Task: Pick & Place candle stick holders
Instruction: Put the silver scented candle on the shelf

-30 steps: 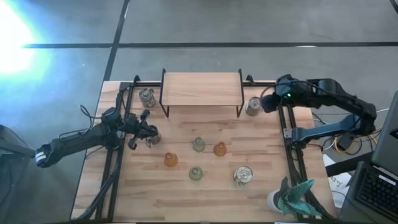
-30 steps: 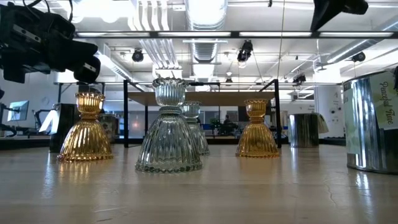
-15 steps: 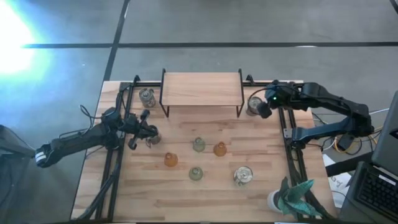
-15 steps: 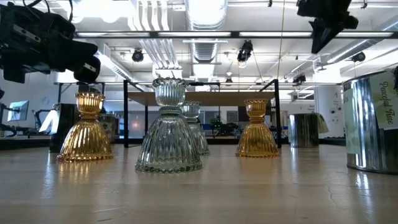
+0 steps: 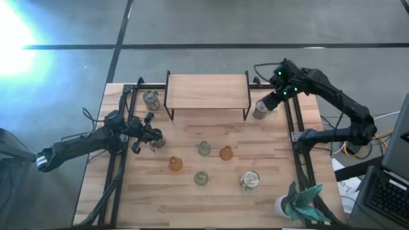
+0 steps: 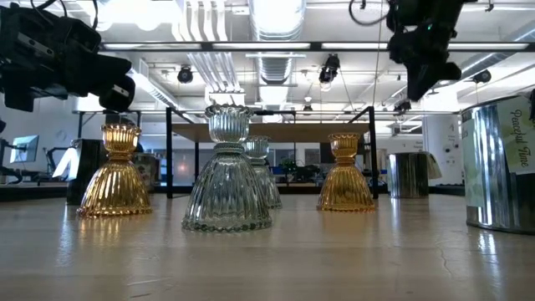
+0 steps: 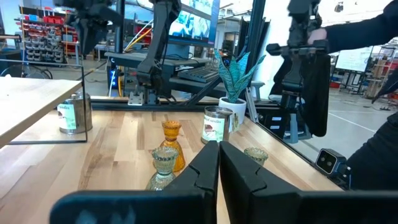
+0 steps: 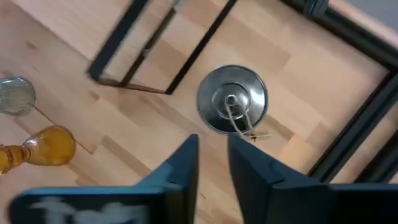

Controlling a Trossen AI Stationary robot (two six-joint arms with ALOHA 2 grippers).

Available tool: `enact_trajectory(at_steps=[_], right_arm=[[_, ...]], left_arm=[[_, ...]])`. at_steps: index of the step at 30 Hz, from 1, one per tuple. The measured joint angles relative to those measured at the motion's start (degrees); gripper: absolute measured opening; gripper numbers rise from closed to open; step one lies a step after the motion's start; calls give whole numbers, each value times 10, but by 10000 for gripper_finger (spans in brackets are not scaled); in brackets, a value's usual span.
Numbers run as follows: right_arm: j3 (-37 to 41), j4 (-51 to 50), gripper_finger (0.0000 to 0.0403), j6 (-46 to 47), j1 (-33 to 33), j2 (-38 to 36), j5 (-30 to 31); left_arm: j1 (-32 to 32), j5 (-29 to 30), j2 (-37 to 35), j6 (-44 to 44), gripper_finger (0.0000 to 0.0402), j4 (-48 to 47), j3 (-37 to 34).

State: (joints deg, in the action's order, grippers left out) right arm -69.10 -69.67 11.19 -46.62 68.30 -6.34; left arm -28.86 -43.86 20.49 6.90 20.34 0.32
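Since a sec ago my right gripper (image 5: 276, 101) has come down a bit and now hangs over the silver can (image 5: 261, 108) at about 1 o'clock on the table (image 5: 211, 198), just beside the right leg of the wooden shelf (image 5: 208, 91). From the right wrist cam its fingers (image 8: 180, 165) stand a small gap apart, nothing between them, not touching the can below.

Left gripper (image 5: 153, 136) sits at approx 9 o'clock, fingers pressed together per the left wrist cam, holding nothing. Another silver can (image 5: 157, 142) is right under or beside it; contact I can't tell.

Count from the high cam: 4 silver cans, the other two at 11 o'clock (image 5: 151, 99) and approx 5 o'clock (image 5: 249, 181). 2 amber glass holders (image 5: 175, 164) (image 5: 225, 153) and 2 pale green glass holders (image 5: 204, 149) (image 5: 201, 178), all 4 upright in a loose cluster mid-table. 1 white plant pot (image 5: 285, 206) at the 5 o'clock corner.
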Motion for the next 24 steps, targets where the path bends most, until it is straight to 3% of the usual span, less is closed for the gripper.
enact_trajectory(at_steps=[6,11,17,24], right_arm=[[0,-2,183,-37,-43,66,-15],[0,3,235,-52,-43,128,-13],[0,38,251,-60,-43,172,36],[0,58,237,-69,-45,166,92]], left_arm=[[0,0,0,0,17,0,0],[0,0,0,0,18,0,0],[0,0,0,0,17,0,0],[0,0,0,0,17,0,0]])
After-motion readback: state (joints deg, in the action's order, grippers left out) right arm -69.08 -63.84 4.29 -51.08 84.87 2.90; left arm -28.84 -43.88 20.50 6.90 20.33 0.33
